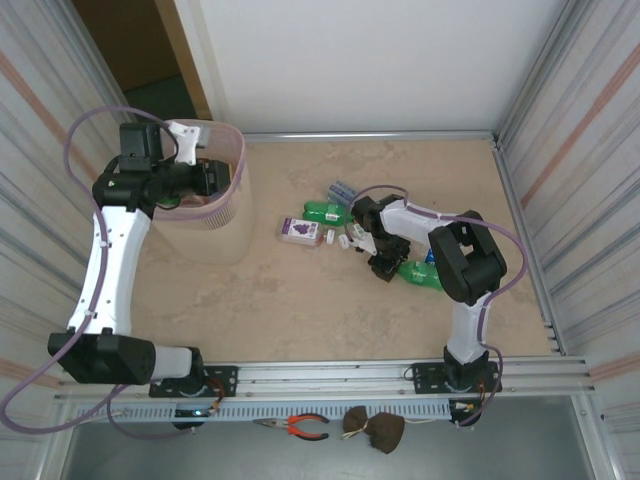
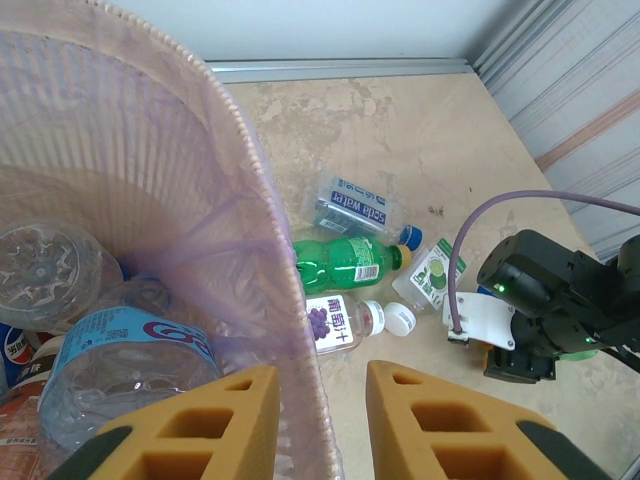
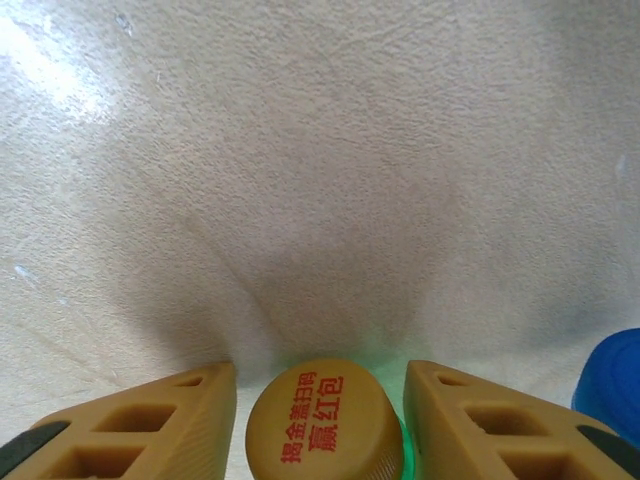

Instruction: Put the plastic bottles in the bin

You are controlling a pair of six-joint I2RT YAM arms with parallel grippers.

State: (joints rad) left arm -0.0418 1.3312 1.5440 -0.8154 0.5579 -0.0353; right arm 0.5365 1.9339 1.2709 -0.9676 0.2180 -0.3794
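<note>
A blue cap (image 3: 612, 375) lies beside the orange-capped bottle (image 3: 325, 420)

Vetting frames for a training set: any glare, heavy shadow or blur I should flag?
Right wrist: glare on the table top left, a dark shadow ahead of the sharp orange cap. Left wrist: green bottle label crisp. Top external: even light, no blur.
</note>
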